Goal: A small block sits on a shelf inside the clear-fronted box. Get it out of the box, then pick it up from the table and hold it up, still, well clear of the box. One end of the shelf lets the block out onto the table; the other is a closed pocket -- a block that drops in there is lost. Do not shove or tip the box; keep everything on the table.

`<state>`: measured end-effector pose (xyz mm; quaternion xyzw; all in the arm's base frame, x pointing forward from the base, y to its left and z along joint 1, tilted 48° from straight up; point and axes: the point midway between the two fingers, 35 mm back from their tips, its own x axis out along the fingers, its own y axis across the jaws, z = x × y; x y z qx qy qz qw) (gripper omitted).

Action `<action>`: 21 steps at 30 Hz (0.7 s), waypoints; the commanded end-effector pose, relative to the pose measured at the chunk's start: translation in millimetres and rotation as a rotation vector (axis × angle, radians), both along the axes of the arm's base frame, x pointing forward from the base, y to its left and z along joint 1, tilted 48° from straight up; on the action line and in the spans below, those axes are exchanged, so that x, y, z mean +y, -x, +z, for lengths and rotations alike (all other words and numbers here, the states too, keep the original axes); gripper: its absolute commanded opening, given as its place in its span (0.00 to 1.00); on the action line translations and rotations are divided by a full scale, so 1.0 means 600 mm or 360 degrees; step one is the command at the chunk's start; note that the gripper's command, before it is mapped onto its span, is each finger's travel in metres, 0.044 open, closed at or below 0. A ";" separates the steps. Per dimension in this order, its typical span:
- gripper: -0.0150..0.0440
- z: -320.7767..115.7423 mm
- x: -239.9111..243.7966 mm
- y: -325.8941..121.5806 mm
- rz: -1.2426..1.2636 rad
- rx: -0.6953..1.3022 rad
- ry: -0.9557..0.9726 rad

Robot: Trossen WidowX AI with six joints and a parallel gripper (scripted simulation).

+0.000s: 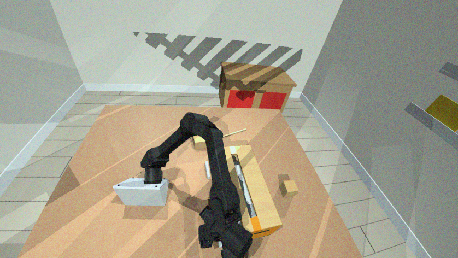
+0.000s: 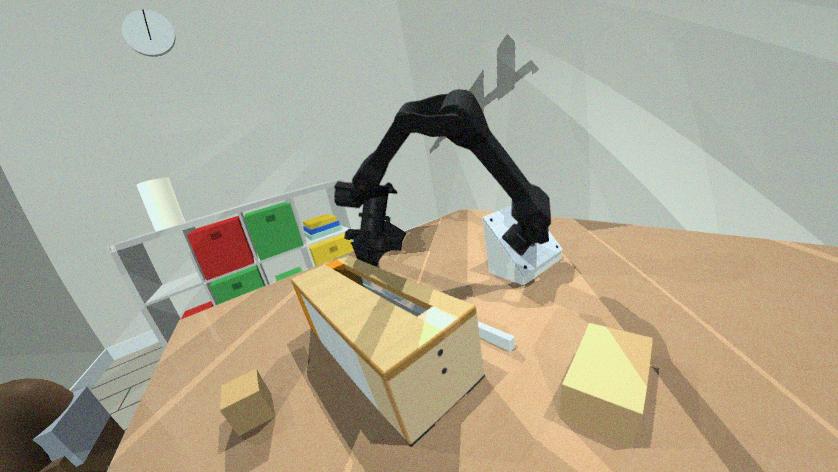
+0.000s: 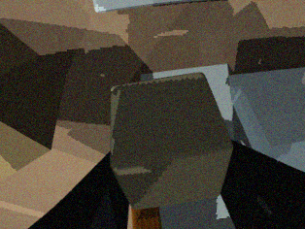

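Wrist view: the small block [image 3: 170, 121] sits in the middle, gripped between the fingers [image 2: 368, 255], one at eight o'clock, the other at four. From above, the arm reaches to the six o'clock end of the clear-fronted box [image 1: 264, 195] [image 2: 345, 313]. I judge the block is out and the pick-up is in hand, though I cannot tell whether it touches the worktop [image 1: 95, 224] [image 2: 733, 351] [image 3: 29, 196]. Next calls for a firm grip, a straight lift without brushing the box, then a still hold well clear.
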<state>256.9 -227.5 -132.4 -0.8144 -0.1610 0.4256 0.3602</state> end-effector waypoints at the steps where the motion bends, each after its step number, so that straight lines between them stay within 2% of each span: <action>1: 0.25 0.020 -0.006 0.009 -0.0045 0.0048 -0.0008; 21: 0.25 0.139 -0.014 0.074 -0.0421 0.0370 -0.0088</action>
